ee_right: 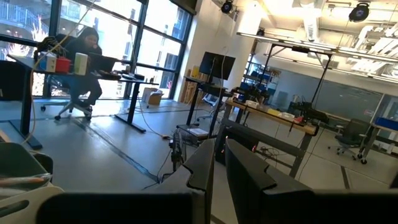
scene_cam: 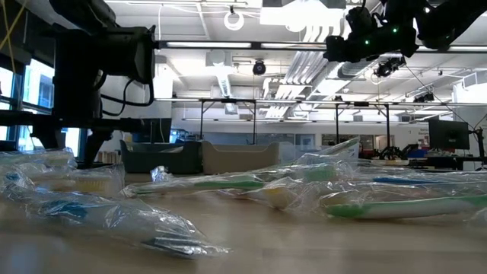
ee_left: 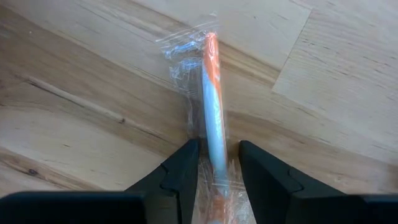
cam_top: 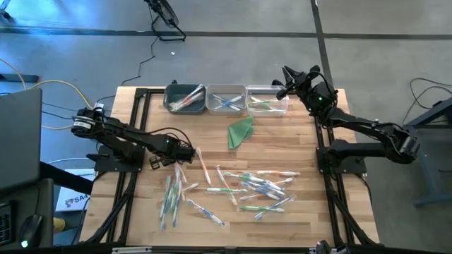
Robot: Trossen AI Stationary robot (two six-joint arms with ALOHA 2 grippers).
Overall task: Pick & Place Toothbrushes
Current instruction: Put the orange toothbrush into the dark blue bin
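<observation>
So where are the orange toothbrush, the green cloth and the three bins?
orange toothbrush (ee_left: 212,106): left wrist view, mid-handle.
green cloth (cam_top: 241,132): high view, its centre.
three bins (cam_top: 226,110): high view, middle bin's near rim.

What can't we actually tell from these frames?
- Left gripper: its fingers flank the wrapped orange-and-blue toothbrush; contact is cut off by the left wrist view's bottom edge.
- Three small bins: contents too small to count in the high view.
- Right gripper: raised by the bins; nothing visible between its fingers.
- Low view: foreground wrappers blurred.
</observation>
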